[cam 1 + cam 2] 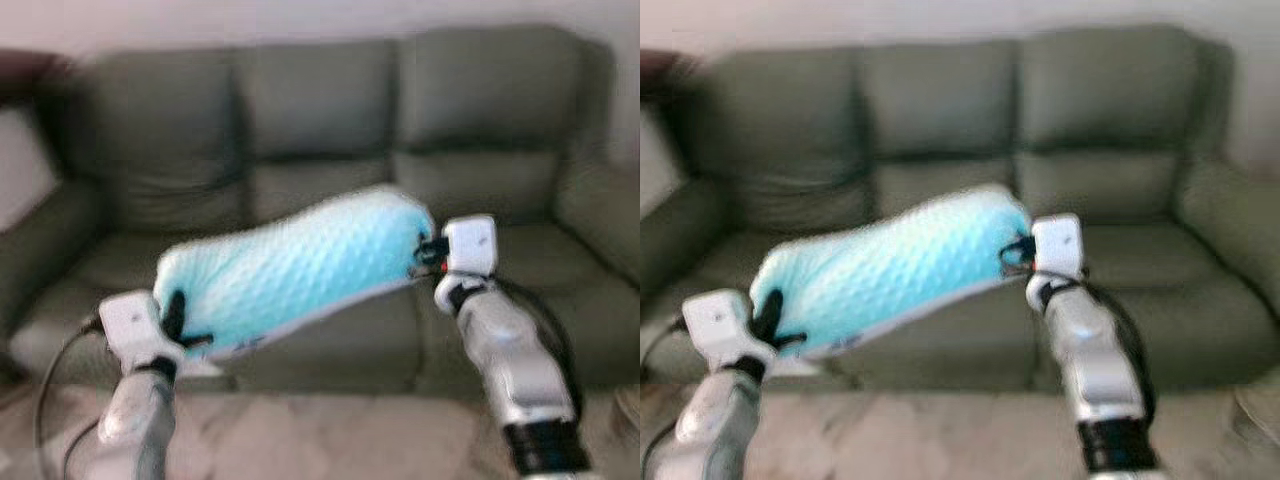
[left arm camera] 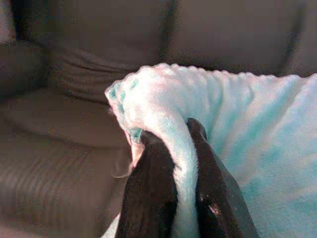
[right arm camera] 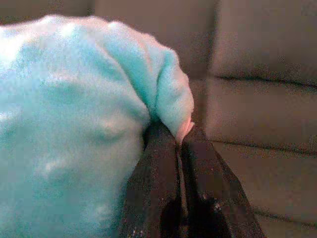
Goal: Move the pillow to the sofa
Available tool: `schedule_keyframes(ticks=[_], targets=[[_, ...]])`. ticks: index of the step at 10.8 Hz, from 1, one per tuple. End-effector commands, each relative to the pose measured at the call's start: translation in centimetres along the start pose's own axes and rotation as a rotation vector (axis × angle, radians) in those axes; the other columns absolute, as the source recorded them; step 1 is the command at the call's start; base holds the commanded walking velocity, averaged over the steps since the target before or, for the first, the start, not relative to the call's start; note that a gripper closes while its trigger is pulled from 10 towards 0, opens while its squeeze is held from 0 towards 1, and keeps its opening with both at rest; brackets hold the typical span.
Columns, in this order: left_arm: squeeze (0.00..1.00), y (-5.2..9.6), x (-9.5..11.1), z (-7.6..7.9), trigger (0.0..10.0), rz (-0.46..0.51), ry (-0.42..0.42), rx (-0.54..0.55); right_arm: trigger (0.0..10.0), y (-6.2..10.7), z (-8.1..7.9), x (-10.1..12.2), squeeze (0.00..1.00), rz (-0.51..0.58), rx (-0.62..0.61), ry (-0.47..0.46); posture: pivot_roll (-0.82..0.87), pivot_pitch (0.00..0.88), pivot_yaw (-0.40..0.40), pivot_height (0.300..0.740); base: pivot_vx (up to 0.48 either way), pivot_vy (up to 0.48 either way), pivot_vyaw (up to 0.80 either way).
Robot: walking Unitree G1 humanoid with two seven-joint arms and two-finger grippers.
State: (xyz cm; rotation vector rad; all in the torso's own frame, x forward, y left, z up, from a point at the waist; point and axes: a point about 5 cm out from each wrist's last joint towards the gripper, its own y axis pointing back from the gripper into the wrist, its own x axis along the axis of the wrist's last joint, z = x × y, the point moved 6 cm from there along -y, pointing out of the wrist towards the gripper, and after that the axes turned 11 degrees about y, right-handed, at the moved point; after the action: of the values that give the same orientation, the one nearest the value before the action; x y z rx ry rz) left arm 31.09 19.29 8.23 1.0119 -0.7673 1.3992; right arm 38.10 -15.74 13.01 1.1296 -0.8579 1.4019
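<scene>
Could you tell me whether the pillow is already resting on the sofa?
Not yet: the pillow hangs tilted before the sofa, pinched by left hand and right hand.

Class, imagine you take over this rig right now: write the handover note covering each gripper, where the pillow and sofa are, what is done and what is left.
Left gripper: jaws shut on a fold at one end of the pillow.
Right gripper: jaws shut on the pillow's other end.
Pillow: light blue, held in the air between both arms, tilted, with its right-hand end higher, in front of the sofa.
Sofa: dark, three seats, straight ahead.
Done: pillow picked up and brought in front of the sofa.
Left: carry it over a seat cushion, lower it, open both jaws, pull the arms back. Head views are blurred, so check the position before release.
</scene>
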Motion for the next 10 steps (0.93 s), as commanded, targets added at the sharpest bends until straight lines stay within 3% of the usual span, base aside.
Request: schedule_keyframes(ticks=[1,3,8,10], targets=[[0.00,0.12,0.83,-1.14,10.0,0.021,-0.021,0.025,10.0,-0.35,0.12,1.76,0.00,0.053,-0.013,-0.001,-0.25,0.000,0.063,0.740,0.465,0.000,0.00],[0.00,0.09,0.79,-1.16,10.0,0.021,-0.013,0.027,10.0,-0.31,0.13,1.74,0.00,0.052,-0.012,0.001,-0.25,0.000,0.063,0.740,0.452,0.000,0.00],[0.00,-0.09,0.57,-1.87,10.0,0.014,0.022,0.083,10.0,-0.22,0.07,1.67,0.00,0.047,-0.009,0.005,-0.26,0.000,0.063,0.740,0.000,0.000,0.00],[0.00,-0.10,0.33,-1.73,10.0,0.000,0.024,0.070,10.0,-0.22,0.03,1.68,0.00,0.046,-0.007,0.008,-0.26,0.000,0.064,0.740,0.000,0.480,0.00]])
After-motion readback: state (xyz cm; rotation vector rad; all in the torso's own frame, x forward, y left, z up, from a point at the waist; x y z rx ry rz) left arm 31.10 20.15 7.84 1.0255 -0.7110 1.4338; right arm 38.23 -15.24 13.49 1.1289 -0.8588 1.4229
